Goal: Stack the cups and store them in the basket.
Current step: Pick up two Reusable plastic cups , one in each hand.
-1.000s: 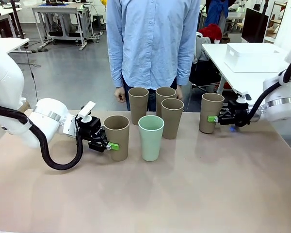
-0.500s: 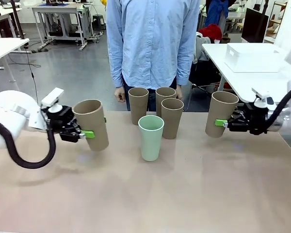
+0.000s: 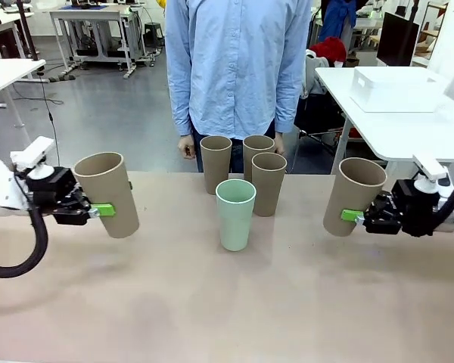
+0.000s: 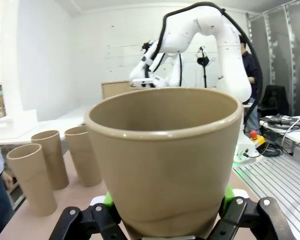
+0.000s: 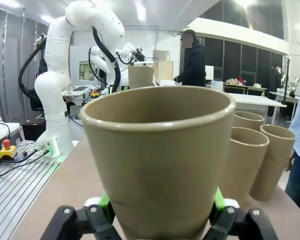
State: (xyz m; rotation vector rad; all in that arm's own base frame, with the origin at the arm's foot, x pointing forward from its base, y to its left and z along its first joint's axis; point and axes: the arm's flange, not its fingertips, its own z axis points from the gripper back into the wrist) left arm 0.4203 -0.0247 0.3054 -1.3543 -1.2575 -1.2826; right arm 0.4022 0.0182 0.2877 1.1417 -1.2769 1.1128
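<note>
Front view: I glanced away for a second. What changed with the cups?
The left gripper lifted the left tan cup off the table and carried it leftward, tilted; the right gripper took the right tan cup rightward likewise. Both grips held. The mint cup and three middle tan cups stayed put.

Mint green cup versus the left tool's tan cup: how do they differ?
The mint green cup is pale green, the tan cup brown. The mint green cup stands upright on the table; the tan cup hangs above it, tilted. The mint green cup is free; the left tool grips the tan cup. Both are tapered, handleless, same size.
</note>
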